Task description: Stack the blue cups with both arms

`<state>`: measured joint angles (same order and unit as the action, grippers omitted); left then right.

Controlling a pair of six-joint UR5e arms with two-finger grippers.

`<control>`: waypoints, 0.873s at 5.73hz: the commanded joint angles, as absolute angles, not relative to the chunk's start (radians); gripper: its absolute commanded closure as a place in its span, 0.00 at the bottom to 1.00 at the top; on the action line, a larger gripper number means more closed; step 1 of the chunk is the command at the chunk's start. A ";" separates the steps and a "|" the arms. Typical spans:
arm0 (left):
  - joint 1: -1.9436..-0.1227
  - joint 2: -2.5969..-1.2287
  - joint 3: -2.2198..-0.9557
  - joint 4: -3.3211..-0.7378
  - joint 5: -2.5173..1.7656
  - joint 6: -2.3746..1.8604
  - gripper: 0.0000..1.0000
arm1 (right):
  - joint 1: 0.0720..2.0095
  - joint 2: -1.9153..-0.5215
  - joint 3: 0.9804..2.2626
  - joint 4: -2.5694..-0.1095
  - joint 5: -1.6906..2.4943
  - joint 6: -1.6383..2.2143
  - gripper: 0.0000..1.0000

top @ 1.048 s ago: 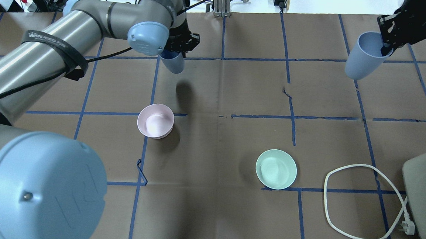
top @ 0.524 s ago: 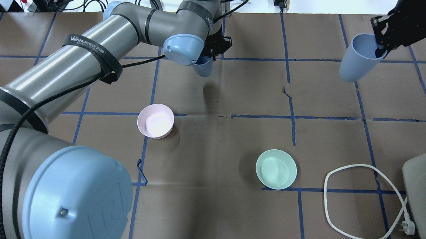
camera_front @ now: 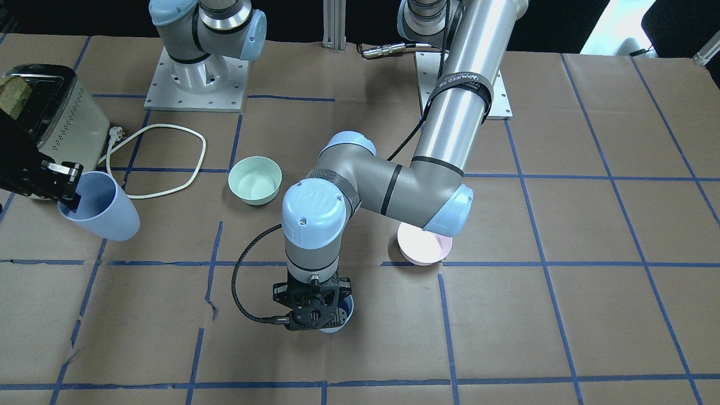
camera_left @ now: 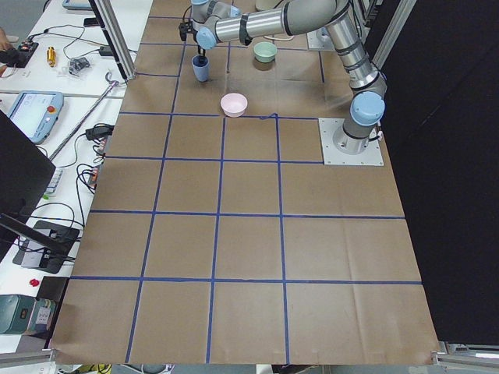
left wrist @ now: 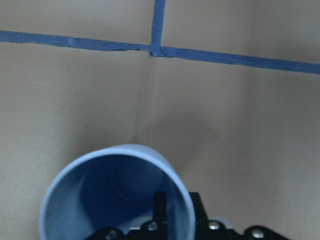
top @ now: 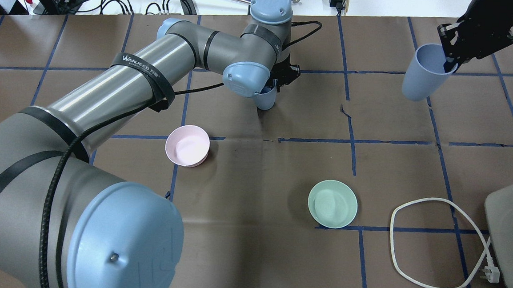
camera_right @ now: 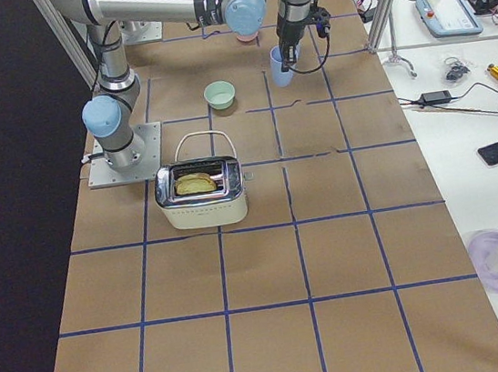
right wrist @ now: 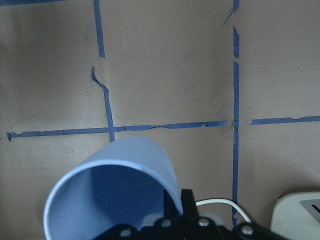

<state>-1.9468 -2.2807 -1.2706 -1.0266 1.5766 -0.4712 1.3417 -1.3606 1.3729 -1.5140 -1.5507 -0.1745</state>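
My left gripper (top: 283,75) is opening at the rim of one blue cup (top: 266,99), which is upright on or just over the brown table past the middle. The cup also shows in the front view (camera_front: 340,322) and in the left wrist view (left wrist: 115,195), open side up and empty. I cannot tell whether it touches the table. My right gripper (top: 449,58) is shut on the rim of the other blue cup (top: 422,74). It holds this cup tilted in the air at the far right, as the top view shows.
A pale pink bowl (top: 187,145) stands left of centre and a mint-green bowl (top: 332,204) right of centre, both nearer the robot than the cups. A toaster (top: 511,242) with a looped white cable (top: 433,244) sits at the right edge.
My left arm has swung to the right with its cup, and the cup's shadow has closed up on it. My right gripper has drifted a little left with its cup.
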 commanded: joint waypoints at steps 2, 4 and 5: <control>-1.948 -2.176 -1.270 -1.110 1.578 -0.465 0.01 | 1.344 -1.339 1.368 -1.555 -1.548 -0.166 0.93; -1.893 -2.033 -1.282 -1.282 1.571 -0.393 0.01 | 1.429 -1.307 1.361 -1.627 -1.520 -0.059 0.93; -1.782 -1.954 -1.316 -1.364 1.566 -0.209 0.01 | 1.501 -1.289 1.348 -1.656 -1.520 0.033 0.93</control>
